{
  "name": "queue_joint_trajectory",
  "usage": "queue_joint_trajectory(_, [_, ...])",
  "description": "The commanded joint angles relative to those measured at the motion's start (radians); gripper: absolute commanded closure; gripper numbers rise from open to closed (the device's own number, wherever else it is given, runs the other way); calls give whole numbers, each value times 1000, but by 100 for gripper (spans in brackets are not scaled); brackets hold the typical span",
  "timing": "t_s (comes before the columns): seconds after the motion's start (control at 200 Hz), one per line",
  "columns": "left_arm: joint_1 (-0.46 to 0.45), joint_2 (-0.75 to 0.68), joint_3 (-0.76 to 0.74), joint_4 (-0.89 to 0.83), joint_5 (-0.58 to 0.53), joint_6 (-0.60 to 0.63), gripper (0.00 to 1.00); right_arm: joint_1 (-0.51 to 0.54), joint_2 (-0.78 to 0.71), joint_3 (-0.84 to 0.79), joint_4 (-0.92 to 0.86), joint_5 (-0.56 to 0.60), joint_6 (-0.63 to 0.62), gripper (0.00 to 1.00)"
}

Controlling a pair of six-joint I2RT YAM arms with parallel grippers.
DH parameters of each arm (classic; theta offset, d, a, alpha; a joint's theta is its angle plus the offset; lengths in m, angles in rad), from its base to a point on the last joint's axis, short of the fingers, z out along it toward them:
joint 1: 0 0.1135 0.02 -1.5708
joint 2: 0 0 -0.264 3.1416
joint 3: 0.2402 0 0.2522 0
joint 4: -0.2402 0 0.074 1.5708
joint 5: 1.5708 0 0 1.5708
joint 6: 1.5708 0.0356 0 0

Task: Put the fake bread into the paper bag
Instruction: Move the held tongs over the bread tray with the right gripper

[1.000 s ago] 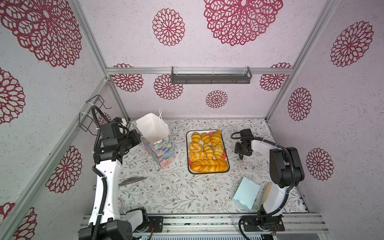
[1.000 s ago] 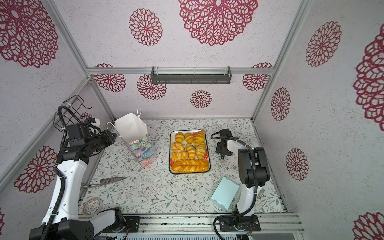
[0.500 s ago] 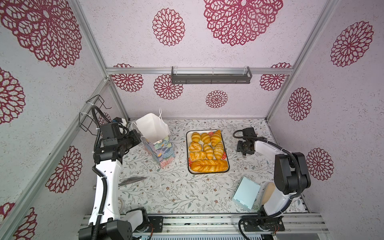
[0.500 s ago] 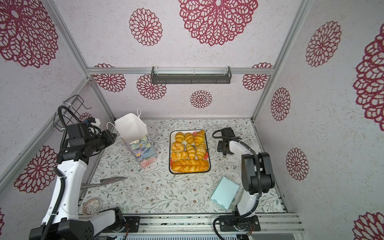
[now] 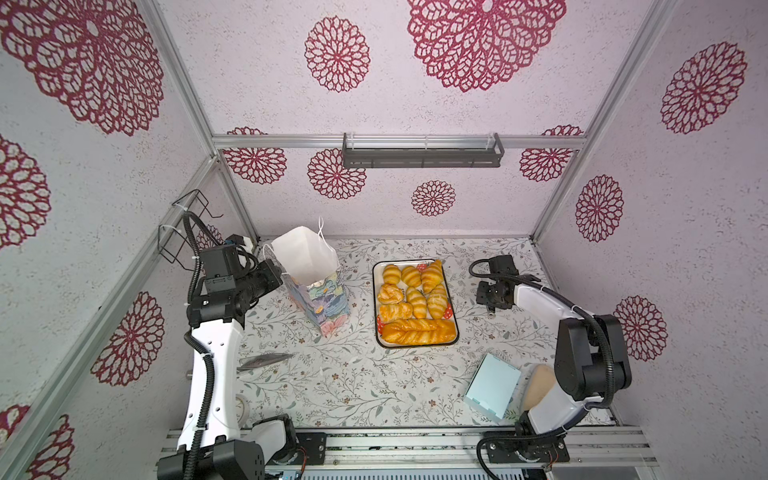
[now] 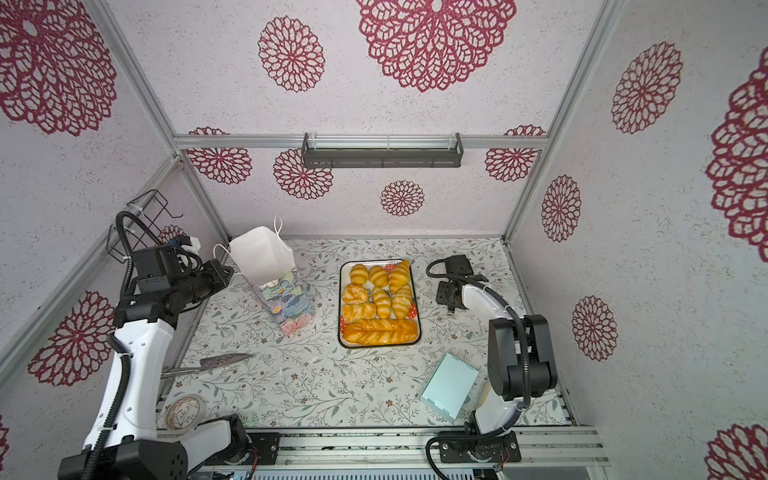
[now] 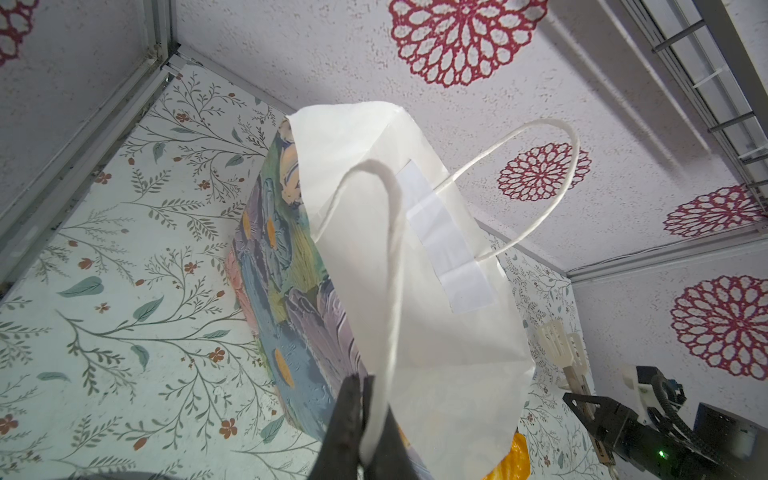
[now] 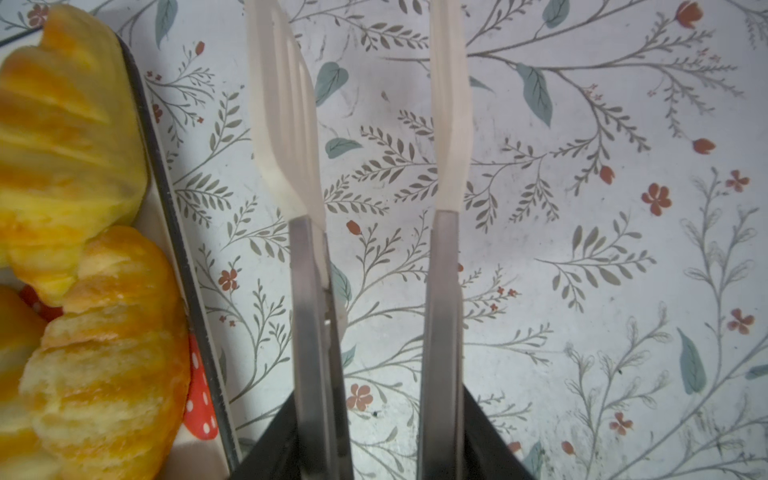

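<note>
Right gripper (image 8: pixel 361 83) has narrowed its white-tipped tongs just right of the tray (image 8: pixel 174 232); they stand part-open and empty, so no pick has begun. The left gripper (image 7: pixel 368 399) is clamped on the cord handle (image 7: pixel 392 249) of the paper bag (image 5: pixel 320 299). All fake bread (image 5: pixel 415 303), glossy, golden and striped, lies in the tray, right of the bag.

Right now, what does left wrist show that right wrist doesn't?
Only left wrist: the paper bag, its near cord handle pinched in the shut left jaws. Only right wrist: the dark rim of the tray. Both: the floral table; the right gripper's tongs, apart and empty; the bread, clear in right wrist, just an orange sliver past the bag in left wrist.
</note>
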Motion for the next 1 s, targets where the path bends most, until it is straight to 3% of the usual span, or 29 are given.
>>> queue_joint_trajectory(0.0, [8, -11, 20, 3, 0, 4, 93, 4, -88, -10, -10, -37, 15, 52])
queue_joint_trajectory(0.726, [7, -23, 5, 13, 0, 6, 91, 25, -318, -51, -107, -356, 82, 51])
queue_joint_trajectory(0.996, [7, -24, 6, 13, 4, 5, 91, 53, -353, -74, -137, -382, 96, 51])
